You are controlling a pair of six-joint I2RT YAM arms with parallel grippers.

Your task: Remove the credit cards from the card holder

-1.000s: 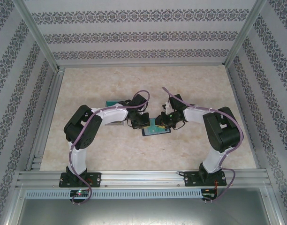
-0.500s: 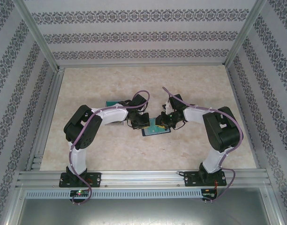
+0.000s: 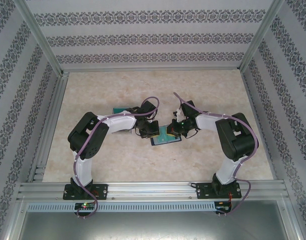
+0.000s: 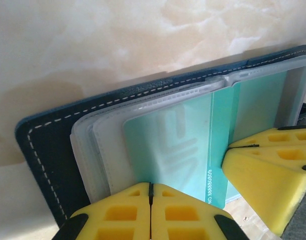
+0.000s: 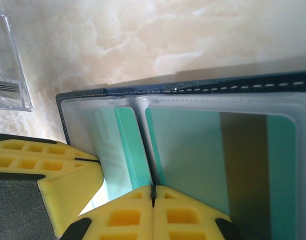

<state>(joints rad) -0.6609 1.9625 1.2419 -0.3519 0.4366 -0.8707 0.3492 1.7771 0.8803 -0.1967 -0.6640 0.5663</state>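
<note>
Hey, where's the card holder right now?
In the top view the card holder lies open mid-table, between the left gripper and the right gripper, both shut over it.

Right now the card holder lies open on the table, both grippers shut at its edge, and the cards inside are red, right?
Not red: the cards are teal-green, as the left wrist view shows through the clear sleeves. The rest holds: the card holder lies open on the table, left gripper and right gripper shut at its edge.

teal credit card with small white "NO" and a row of digits, unclear, barcode on clear box
</note>
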